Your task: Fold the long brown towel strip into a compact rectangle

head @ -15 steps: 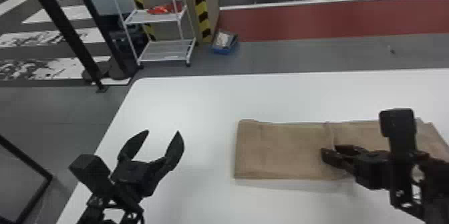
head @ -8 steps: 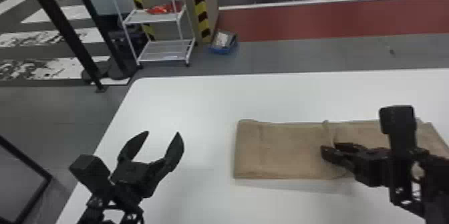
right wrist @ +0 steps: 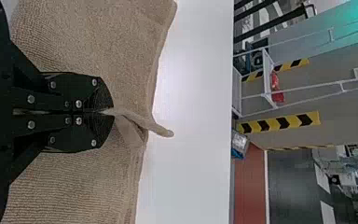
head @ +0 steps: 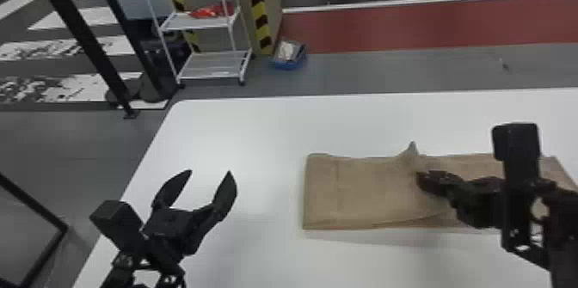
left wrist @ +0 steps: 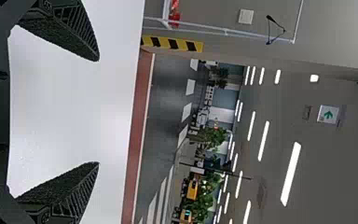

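Towel (head: 357,192): centre to right of the head view, on the white table (head: 258,128), lying lengthwise, with a raised peak at its far edge. The right arm covers part of its right portion. Right gripper (head: 421,178): fingers pressed together, pinching the cloth near the peak. Left gripper (head: 210,172): lower left, fingers spread wide, well apart from the towel. Upper left: rack (head: 215,65), blue box (head: 287,64) near it.
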Motion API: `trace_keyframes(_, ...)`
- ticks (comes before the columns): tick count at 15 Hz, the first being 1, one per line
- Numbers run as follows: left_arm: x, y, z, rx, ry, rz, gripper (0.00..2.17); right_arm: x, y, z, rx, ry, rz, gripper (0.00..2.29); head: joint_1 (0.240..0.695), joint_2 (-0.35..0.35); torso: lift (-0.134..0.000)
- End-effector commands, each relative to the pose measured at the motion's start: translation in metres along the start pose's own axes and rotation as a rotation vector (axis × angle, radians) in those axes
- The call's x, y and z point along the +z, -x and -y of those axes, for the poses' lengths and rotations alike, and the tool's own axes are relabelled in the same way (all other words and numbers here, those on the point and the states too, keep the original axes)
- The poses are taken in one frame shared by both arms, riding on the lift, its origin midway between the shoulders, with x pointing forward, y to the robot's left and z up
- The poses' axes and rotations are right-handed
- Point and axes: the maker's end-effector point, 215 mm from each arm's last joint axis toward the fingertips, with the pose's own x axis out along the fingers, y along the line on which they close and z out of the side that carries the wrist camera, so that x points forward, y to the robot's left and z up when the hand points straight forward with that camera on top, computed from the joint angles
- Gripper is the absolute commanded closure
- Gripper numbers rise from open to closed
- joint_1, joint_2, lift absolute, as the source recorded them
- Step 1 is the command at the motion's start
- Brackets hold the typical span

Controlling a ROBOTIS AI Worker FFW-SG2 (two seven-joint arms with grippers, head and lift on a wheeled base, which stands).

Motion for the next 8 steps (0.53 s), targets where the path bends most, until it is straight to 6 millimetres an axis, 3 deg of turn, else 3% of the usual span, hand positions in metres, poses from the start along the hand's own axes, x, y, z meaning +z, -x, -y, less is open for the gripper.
trace_keyframes(1,0.002,0.0,-0.002,0.004,-0.001,0.004,0.09,0.018,0.005,-0.001,0.002,0.01,0.035,1.13,0.695,0.206,-0.125)
trace_keyframes(2,0.005,0.001,-0.004,0.006,-0.007,0.013,0.08,0.024,0.016,0.007,-0.009,-0.008,0.052,1.13,0.695,0.209,-0.125)
trace_keyframes(5,0.011,-0.001,-0.012,0.026,-0.013,0.039,0.08,0.018,0.051,0.044,-0.056,-0.078,0.094,1.13,0.695,0.198,-0.125)
trace_keyframes(6,0.017,-0.001,-0.018,0.046,-0.022,0.074,0.08,0.009,0.052,0.055,-0.069,-0.099,0.084,1.13,0.695,0.189,-0.125)
trace_keyframes(8,0.028,0.0,-0.027,0.085,-0.042,0.143,0.08,-0.007,0.042,0.058,-0.064,-0.109,0.06,1.13,0.695,0.158,-0.125)
